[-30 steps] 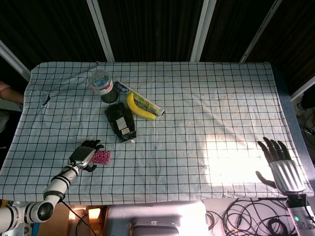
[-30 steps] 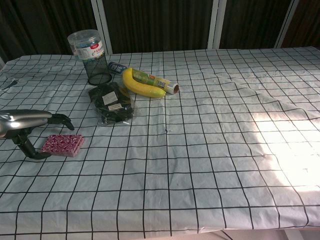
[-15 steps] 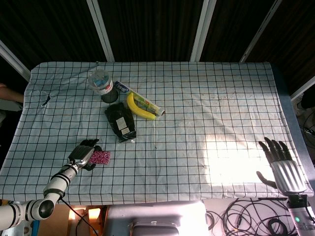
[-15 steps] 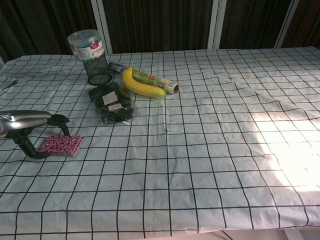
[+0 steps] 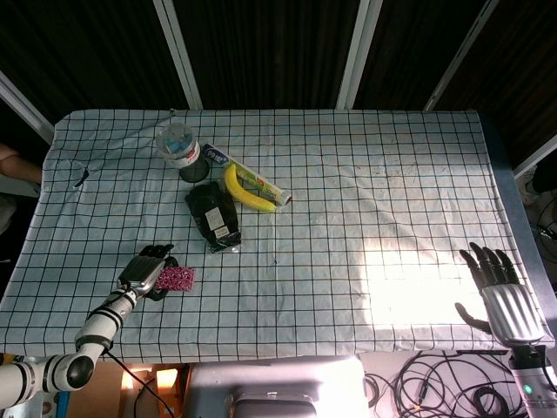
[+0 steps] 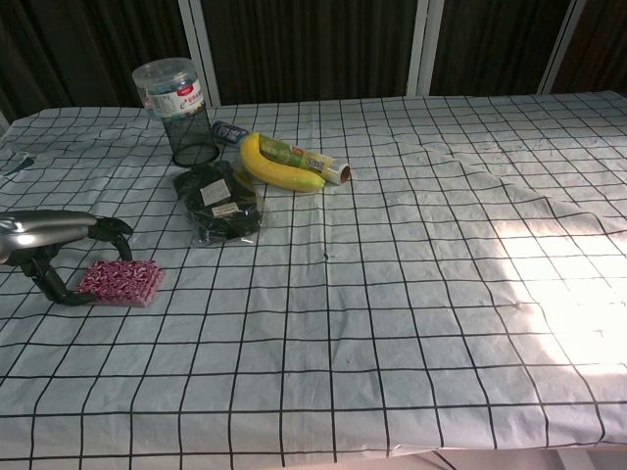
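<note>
Left hand (image 6: 61,253) curled around the near end of a pink sponge (image 6: 120,282), fingers and thumb touching it; right hand (image 5: 502,296) spread, empty, off the table edge.

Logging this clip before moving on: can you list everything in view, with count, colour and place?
pink patterned pad: one, pink and white, near left, in the left hand's fingers
black packet: one, black, left of centre
banana: one, yellow, behind the packet
wrapped roll: one, green and white, lying against the banana
mesh cup: one, black, far left
plastic jar: one, clear, upside down in the cup
checked cloth: one, white with black lines, over the table
left hand: one, dark, curled around the pad
right hand: one, fingers spread, holding nothing, near right edge
</note>
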Tool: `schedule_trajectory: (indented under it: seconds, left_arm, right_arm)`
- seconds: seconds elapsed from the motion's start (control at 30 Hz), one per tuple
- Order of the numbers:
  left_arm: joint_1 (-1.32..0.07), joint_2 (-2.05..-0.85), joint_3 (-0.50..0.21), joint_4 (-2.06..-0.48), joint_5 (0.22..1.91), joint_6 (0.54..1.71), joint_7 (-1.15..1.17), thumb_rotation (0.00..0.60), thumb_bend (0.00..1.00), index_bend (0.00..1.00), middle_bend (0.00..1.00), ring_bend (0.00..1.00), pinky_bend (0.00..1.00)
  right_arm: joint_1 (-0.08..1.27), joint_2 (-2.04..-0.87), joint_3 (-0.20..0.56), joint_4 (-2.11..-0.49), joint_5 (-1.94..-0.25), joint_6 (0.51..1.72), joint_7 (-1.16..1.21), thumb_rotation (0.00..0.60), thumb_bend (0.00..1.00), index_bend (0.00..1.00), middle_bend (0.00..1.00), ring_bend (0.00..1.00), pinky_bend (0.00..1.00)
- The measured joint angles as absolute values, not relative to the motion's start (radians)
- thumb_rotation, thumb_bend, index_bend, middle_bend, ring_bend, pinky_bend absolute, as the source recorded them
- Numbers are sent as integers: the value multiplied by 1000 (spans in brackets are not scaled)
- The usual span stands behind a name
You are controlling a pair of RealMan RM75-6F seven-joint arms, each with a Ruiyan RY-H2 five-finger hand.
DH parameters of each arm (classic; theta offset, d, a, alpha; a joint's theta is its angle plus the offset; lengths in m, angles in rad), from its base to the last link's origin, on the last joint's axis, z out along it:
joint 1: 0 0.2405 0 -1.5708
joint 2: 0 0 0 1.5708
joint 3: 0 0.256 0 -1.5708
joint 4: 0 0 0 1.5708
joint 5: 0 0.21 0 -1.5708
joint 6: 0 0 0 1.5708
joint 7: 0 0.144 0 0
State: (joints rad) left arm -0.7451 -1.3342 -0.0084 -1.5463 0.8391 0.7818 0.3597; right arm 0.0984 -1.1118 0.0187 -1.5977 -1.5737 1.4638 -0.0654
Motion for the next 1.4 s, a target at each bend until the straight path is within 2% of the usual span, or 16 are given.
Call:
schedule_trajectory:
  seconds: [0.33,0.63,0.7,0.87,0.93,1.17,1.4]
  left_arm:
    - [-687,-1232,-6,-1620,921,860,299,600,350,400,38,0,1]
    - [-662,-1215,-6,-1550,891,834,244,600,349,392,47,0,1]
    - [-658,-1225,-3,-1508,874,816,237,600,349,339,47,0,1]
    - [-652,-1279,4,-1353,836,733,208,600,347,106,30,0,0]
    - [-652,-1298,7,-1322,825,702,201,600,347,70,22,0,0]
    - [-644,-1286,2,-1354,840,711,192,600,345,64,16,0,0]
    - [-629,-1225,-13,-1503,953,761,166,600,343,111,0,0,0]
  right_arm:
    - [98,-1116,20,-1598,-1571,1462,-76,600,196,0,0,0,0]
    - [98,-1121,18,-1599,-1575,1462,-86,600,196,0,0,0,0]
    - [99,-1123,18,-1599,-1574,1459,-90,600,196,0,0,0,0]
    - [103,-1129,19,-1601,-1569,1450,-104,600,196,0,0,0,0]
    - [104,-1130,19,-1602,-1568,1449,-106,600,196,0,0,0,0]
    - [101,-1126,19,-1602,-1569,1454,-98,600,195,0,0,0,0]
    - [99,-1123,17,-1602,-1576,1460,-88,600,196,0,0,0,0]
